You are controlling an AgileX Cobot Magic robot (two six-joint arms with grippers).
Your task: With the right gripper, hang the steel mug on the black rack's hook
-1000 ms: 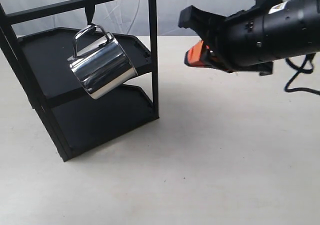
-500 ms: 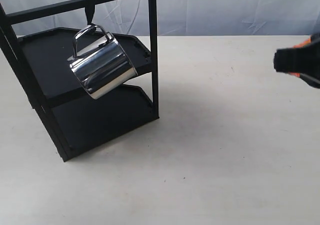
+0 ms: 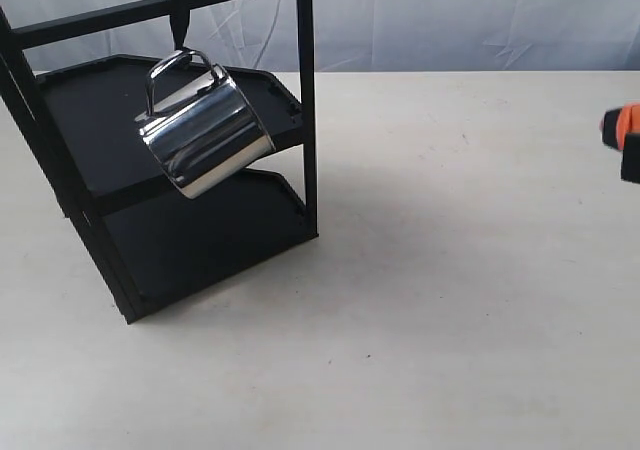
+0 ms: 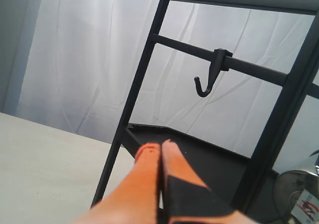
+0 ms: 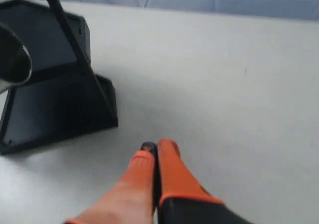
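The steel mug (image 3: 205, 135) hangs tilted by its looped handle from the hook (image 3: 177, 15) on the black rack's (image 3: 305, 100) top crossbar, in front of the shelves. My right gripper (image 3: 625, 140) shows only as an orange tip at the far right edge, well away from the mug. In the right wrist view that gripper (image 5: 155, 152) is shut with nothing in it, above bare table, with the mug (image 5: 12, 62) and rack (image 5: 55, 99) off to one side. My left gripper (image 4: 160, 147) is shut and empty near the rack (image 4: 279, 114).
In the left wrist view a bare black hook (image 4: 207, 82) sits on a crossbar, and the mug's (image 4: 299, 194) edge shows low beside the post. White cloth (image 3: 450, 15) backs the pale table (image 3: 450, 300).
My right arm has pulled back to the right, from near the rack to the frame's edge. The mug stays hanging still on the hook.
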